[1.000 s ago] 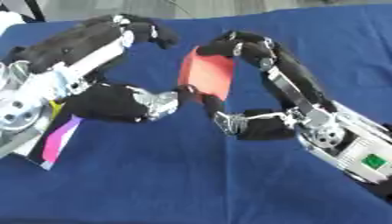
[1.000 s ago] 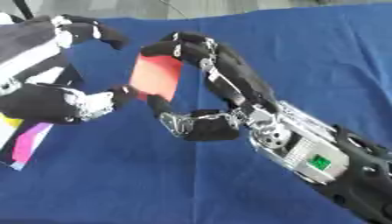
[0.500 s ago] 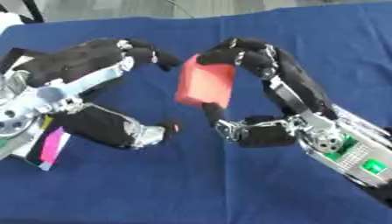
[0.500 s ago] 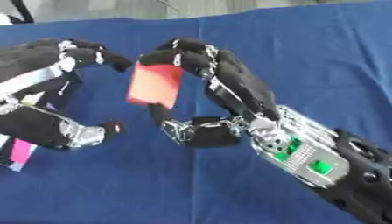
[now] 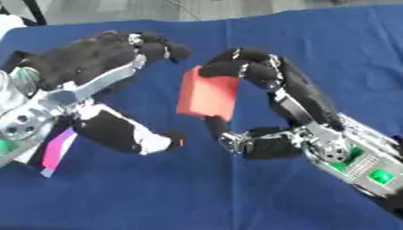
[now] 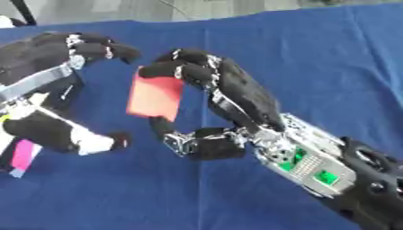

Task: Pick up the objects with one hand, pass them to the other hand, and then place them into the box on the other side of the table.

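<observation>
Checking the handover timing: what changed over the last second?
The left hand drew back from the red block and its fingers and thumb spread wider; a second ago they sat close against the block. The right hand kept its fingers curled on the block. The pink item under the left arm stayed on the blue tablecloth.

The light on my work is even and fairly bright, soft from above, with no hard glare on the blue tablecloth (image 5: 236,188). Faint shadows lie under my left hand (image 5: 94,72) and my right hand (image 5: 267,85). Both are soft-edged and smeared, their black fingers losing detail. The red block (image 5: 207,93) reads flat, its edges fuzzy. The cloth's far edge looks paler.
</observation>
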Tool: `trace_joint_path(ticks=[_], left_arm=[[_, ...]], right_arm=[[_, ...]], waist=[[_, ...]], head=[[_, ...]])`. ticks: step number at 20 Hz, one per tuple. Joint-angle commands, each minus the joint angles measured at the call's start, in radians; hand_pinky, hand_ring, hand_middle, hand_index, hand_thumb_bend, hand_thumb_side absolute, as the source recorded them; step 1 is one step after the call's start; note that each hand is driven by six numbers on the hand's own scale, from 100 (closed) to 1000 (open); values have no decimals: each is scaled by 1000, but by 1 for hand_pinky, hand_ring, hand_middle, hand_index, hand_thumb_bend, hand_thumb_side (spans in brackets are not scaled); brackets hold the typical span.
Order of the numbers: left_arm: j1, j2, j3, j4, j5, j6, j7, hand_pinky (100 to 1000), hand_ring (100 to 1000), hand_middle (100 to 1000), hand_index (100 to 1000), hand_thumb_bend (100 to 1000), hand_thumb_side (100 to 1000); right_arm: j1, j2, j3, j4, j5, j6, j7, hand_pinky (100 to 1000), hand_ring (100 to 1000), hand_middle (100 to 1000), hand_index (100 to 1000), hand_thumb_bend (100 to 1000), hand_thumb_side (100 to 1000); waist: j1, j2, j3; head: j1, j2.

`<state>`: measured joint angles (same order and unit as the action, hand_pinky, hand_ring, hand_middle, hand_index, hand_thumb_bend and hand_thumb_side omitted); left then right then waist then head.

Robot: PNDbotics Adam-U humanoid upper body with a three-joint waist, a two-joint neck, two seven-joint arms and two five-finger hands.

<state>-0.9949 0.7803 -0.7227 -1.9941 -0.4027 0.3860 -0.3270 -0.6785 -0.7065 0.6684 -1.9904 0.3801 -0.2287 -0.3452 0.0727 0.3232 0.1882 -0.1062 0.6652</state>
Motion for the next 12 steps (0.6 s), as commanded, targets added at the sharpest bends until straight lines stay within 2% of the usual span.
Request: trace_joint_path(ticks=[1,9,12], left_arm=[[-21,2,-1,-6,-45,20,-24,964,909,790,940,574,472],[-25,-16,-8,-6,-65,44,-78,963,909,790,948,561,482],[-29,-22,-7,-6,-74,50,-85,957,906,787,945,539,433]], right_arm=[[-19,-1,-3,-10,21,-17,-7,655,463,425,681,100,100],[-25,6,-6,-10,41,-60,-28,657,468,428,679,100,100],[-27,8,-6,-10,38,-74,-44,655,466,427,678,100,100]], waist=[[0,-16,4],[-1,-17,4],[-1,-16,3]], head=[[6,-5],[10,4],[12,2]])
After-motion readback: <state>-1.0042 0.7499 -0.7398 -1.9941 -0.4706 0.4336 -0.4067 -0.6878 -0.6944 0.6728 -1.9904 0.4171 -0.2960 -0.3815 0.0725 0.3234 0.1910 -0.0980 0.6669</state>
